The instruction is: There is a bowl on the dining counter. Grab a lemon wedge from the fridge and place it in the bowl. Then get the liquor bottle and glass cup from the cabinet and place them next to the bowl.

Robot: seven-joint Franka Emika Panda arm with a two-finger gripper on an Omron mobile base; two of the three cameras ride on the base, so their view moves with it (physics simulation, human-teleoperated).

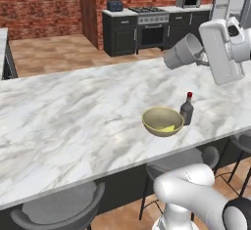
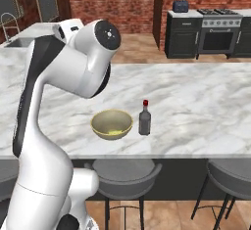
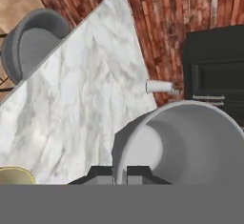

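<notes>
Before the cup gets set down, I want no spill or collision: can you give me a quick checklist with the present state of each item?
1. End effector shut on the grey see-through glass cup's rim: ok.
2. Cup upright: not ok, it lies tilted on its side.
3. Yellow lemon wedge in the tan round bowl: ok.
4. Dark red-capped liquor bottle upright beside bowl: ok.
5. Bare white marble dining counter beside the bowl: ok.

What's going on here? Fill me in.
The robot arm is holding the glass cup tipped on its side in the air above the dining counter, its gripper shut on the cup's rim. On the counter, the bowl already has the lemon wedge in it, and the liquor bottle stands upright just beside the bowl. The cup is not yet set down.
</notes>
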